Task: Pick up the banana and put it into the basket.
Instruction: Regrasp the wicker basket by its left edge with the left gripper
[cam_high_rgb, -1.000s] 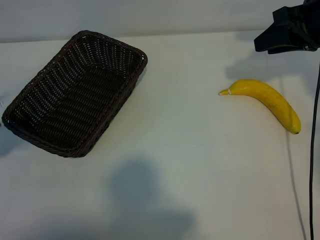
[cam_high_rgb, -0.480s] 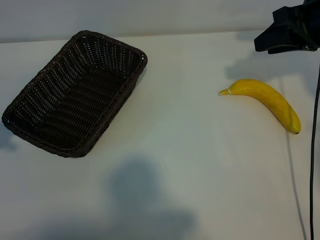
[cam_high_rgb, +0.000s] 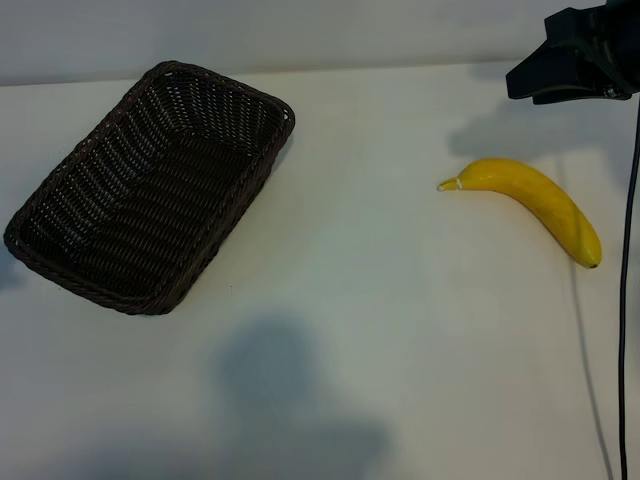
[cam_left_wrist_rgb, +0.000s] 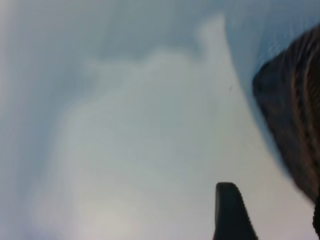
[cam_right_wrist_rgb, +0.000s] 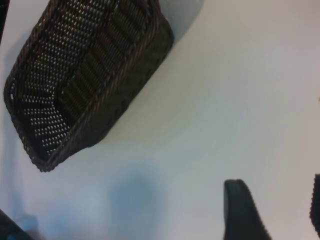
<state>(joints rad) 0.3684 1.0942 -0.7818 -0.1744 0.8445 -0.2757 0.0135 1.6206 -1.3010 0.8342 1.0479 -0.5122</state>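
Left wrist view only. White table fills most of the frame, w/ soft greyish shading across the far part. One dark fingertip of the left gripper pokes in at frame edge, rounded tip, over bare table, touching nothing. A sliver of the 2nd finger shows at the frame corner; gap between them is wide and holds nothing. Basket: dark brown woven wall, partly cut off by frame edge, near the fingers but apart from them. View blurred; weave detail hard to read.
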